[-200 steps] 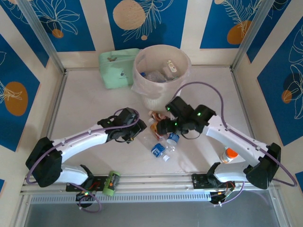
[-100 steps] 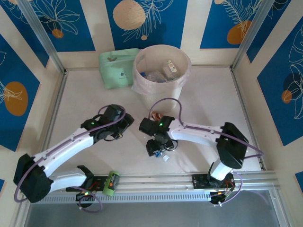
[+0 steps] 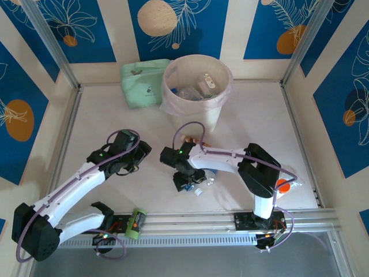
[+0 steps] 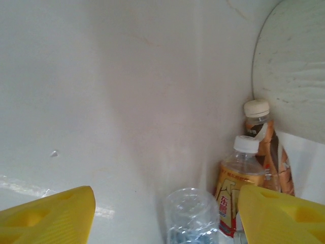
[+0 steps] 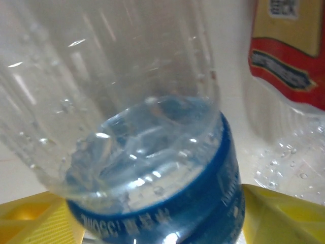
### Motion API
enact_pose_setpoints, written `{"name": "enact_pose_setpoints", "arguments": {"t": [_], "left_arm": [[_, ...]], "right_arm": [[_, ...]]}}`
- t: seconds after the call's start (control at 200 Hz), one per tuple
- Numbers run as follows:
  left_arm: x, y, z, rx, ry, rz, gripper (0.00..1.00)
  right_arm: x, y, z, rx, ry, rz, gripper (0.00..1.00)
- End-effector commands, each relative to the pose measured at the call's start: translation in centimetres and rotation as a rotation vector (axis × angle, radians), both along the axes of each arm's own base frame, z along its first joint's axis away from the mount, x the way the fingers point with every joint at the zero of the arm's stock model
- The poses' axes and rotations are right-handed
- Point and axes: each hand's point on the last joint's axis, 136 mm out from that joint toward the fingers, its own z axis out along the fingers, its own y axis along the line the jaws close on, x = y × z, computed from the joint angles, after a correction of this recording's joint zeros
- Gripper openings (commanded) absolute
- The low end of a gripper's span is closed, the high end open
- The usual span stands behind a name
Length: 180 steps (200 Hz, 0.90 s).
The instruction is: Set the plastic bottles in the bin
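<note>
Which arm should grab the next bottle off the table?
Right. Its gripper is already down over the clear blue-labelled bottle, which sits between its yellow fingers. The left gripper is open beside the pile.

1. The clear bottle (image 5: 137, 117) right up against the right wrist cam is thin see-through plastic, ribbed, with water beads on it and a glossy blue label band.
2. Two more bottles (image 4: 254, 168) on the left wrist cam: clear plastic, matt white caps, shiny printed wrap labels in yellow, red and brown.
3. Fingers (image 4: 51, 218) look like matt yellow moulded plastic.
4. The table (image 3: 104, 121) is a smooth off-white, slightly sheeny surface.
5. The bin (image 3: 199, 112) is cream plastic, lined with a crinkly translucent bag.
6. The pouch (image 3: 141, 83) is pale green, soft-looking and matt.
7. The front rail (image 3: 184, 222) is brushed metal.
</note>
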Motion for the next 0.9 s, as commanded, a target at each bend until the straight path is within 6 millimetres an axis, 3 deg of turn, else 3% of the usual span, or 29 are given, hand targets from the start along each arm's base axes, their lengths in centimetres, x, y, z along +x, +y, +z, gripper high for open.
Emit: {"name": "enact_pose_setpoints", "arguments": {"t": [0.0, 0.225, 0.395, 0.49, 0.62, 0.755, 0.895], "left_arm": [[0.0, -0.2, -0.3, -0.006, 0.009, -0.019, 0.75], [-0.4, -0.7, -1.6, -0.039, 0.028, -0.026, 0.76], [-0.2, -0.8, -1.1, -0.045, 0.01, -0.034, 0.77], [0.5, -1.3, -0.1, -0.053, -0.021, -0.056, 0.79], [2.4, -3.7, 3.0, -0.136, -0.148, -0.141, 0.8], [4.1, -7.1, 8.8, -0.277, -0.337, -0.276, 0.81], [4.6, -8.0, 13.2, -0.296, -0.466, -0.347, 0.83]], "right_arm": [[0.0, 0.4, -0.5, -0.009, 0.035, 0.013, 0.74], [0.4, 0.7, -0.4, 0.028, 0.047, -0.012, 0.65], [0.9, 1.5, 2.4, 0.076, -0.038, 0.008, 0.63], [1.6, 2.6, 5.1, 0.164, -0.087, -0.012, 0.63], [2.7, 4.1, 10.1, 0.307, -0.169, -0.024, 0.62], [3.8, 4.5, 14.4, 0.442, -0.22, -0.057, 0.62], [5.1, 4.0, 18.2, 0.594, -0.255, -0.12, 0.61]]}}
